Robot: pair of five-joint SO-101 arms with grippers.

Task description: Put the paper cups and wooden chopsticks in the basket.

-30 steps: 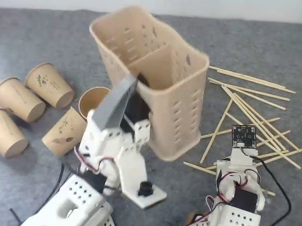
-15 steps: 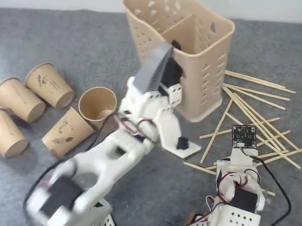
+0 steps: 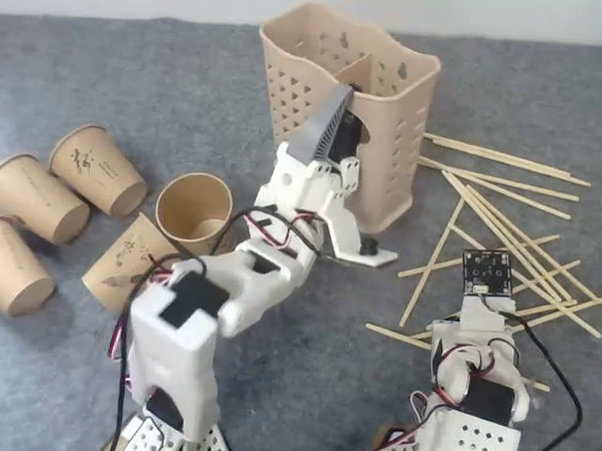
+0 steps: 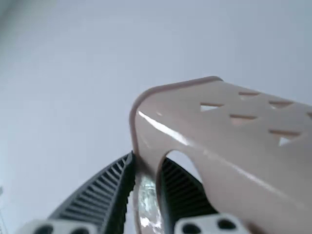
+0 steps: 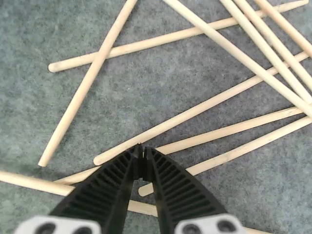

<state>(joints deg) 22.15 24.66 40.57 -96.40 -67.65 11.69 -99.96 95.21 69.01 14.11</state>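
The tan plastic basket point(image 3: 390, 140) stands upright at the back centre of the grey table. My left gripper point(image 3: 337, 127) is shut on the basket's near rim; in the left wrist view the rim point(image 4: 229, 126) sits pinched between the two dark fingers of that gripper point(image 4: 146, 183). Several paper cups lie on their sides at the left point(image 3: 97, 167), and one cup point(image 3: 194, 209) stands open beside them. Wooden chopsticks point(image 3: 501, 214) lie scattered at the right. My right gripper point(image 5: 143, 153) is shut and empty, low over the chopsticks point(image 5: 195, 112).
The right arm's base point(image 3: 474, 393) is at the front right, the left arm's base point(image 3: 169, 380) at the front left. Grey carpet-like table surface point(image 3: 108, 77) lies bare at the back left.
The left arm carried the tilted basket away and to the right, and the basket now stands upright. The right arm stayed still.
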